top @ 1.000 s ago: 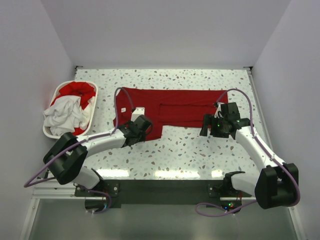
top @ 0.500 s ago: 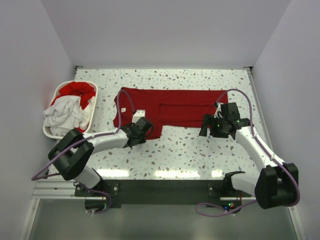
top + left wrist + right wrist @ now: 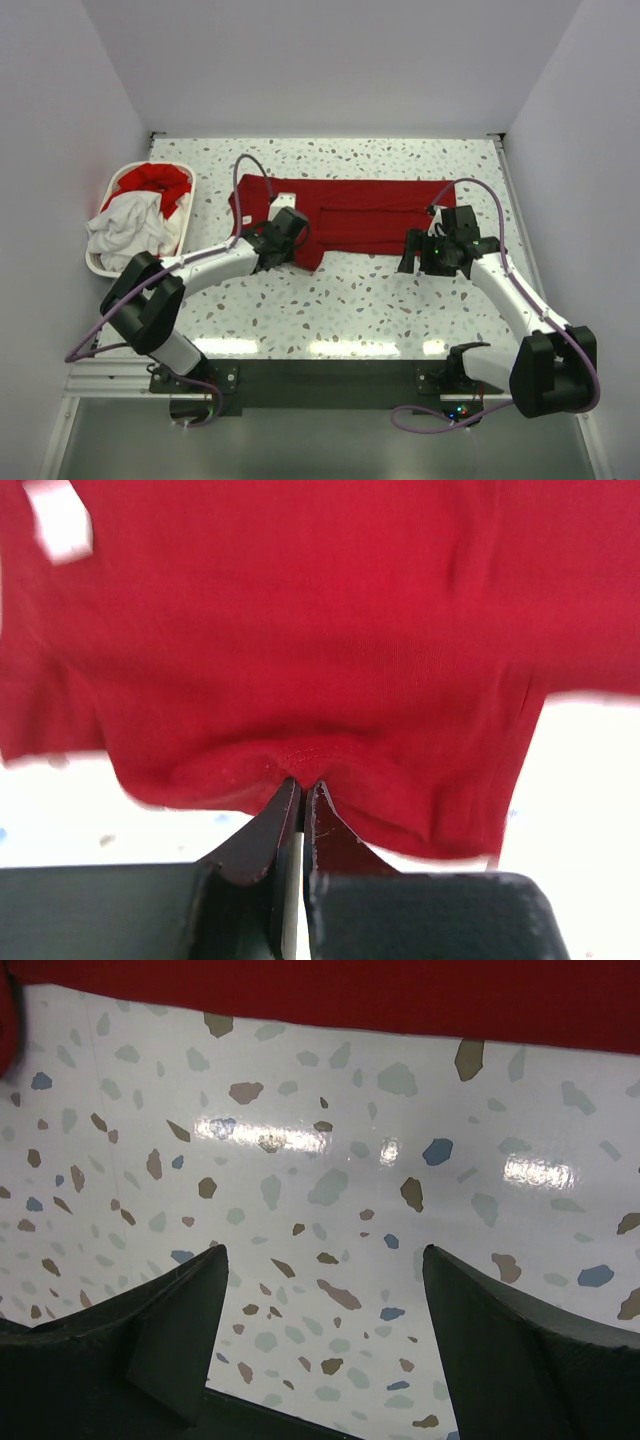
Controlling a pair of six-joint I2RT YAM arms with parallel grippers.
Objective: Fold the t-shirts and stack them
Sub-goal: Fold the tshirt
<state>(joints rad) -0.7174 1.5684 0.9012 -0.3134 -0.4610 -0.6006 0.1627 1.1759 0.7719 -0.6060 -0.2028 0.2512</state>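
Observation:
A deep red t-shirt (image 3: 370, 215) lies spread across the back half of the table. My left gripper (image 3: 296, 242) is shut on its near hem at the shirt's left part. In the left wrist view the gripper (image 3: 302, 782) pinches a small fold of red cloth (image 3: 300, 630), and a white neck label (image 3: 60, 520) shows at the upper left. My right gripper (image 3: 413, 262) hovers open just off the shirt's near edge on the right. In its own view the gripper (image 3: 320, 1252) has only bare table between the fingers, and the shirt's edge (image 3: 400, 990) lies beyond.
A white laundry basket (image 3: 95, 265) stands at the table's left edge, holding a crumpled white t-shirt (image 3: 125, 225) and another red one (image 3: 155, 180). Speckled tabletop (image 3: 350, 310) stretches between the shirt and the arm bases. Walls close in on three sides.
My left gripper has shut on the shirt's near hem and moved away from the bases, carrying the cloth over the shirt's left part. The right arm has not moved.

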